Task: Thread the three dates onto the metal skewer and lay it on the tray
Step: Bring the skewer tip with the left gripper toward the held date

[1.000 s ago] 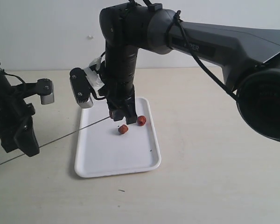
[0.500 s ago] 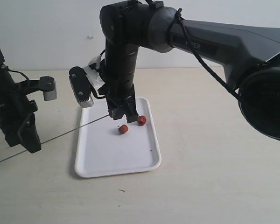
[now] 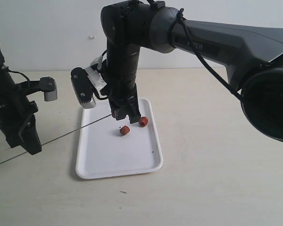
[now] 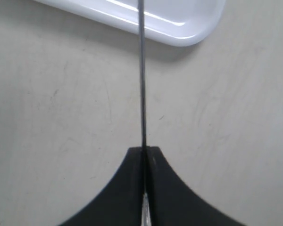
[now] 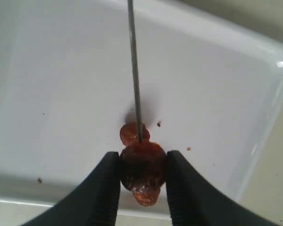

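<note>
When viewed from outside, the metal skewer is pinched by the left gripper at 9 o'clock of the tray, its tip reaching the right gripper. Two dates are laid on the tray, one at 2 o'clock of the other. At the left wrist, the jaws are pressed together onto the metal skewer. At the right wrist, a third date is clamped between the fingers and touched by the skewer tip.

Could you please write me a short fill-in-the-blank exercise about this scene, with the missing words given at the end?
1. The left gripper is ____ on the metal skewer.
2. The right gripper holds exactly ____ date at the skewer's tip.
3. ____ other dates lie on the white tray.

Missing words: shut; one; Two
</note>
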